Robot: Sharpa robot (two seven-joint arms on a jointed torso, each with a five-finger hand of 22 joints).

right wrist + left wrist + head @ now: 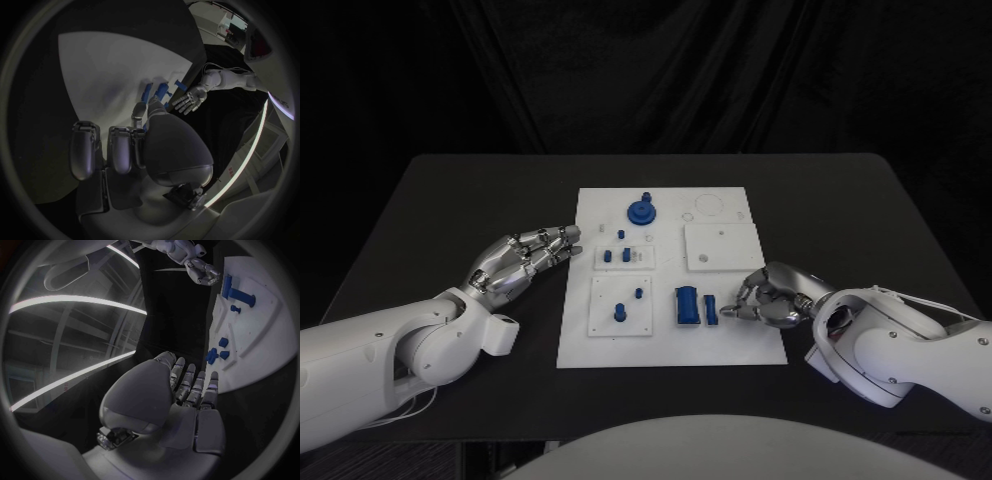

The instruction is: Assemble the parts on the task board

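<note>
The right hand [770,297] is seen at the right edge of the task board [733,345], toward its near right corner. Its fingers [737,307] are curled inward beside a blue block-shaped part [689,305] lying on the board; the fingertips are held well above the board and do not touch or pinch that part. Beside the block a thinner blue piece [711,308] is noted, hard to separate from it.

The left hand [521,260] is held just off the board's left edge, about halfway along it, over the black table [444,200]. Its fingers [187,382] are extended and slightly apart, and nothing is held. No contact with the board is observed.

On the board, a round blue part with a peg [643,210] is seated near the far edge, left of centre. A small raised plate [623,257] in the middle left carries several small blue parts [629,253]. A second plate [620,305] near the near left corner carries two further blue parts [616,314]. A plain white square plate [721,246] is recorded on the right side, with a faint ring outline [708,205] beyond it near the far right corner.
</note>
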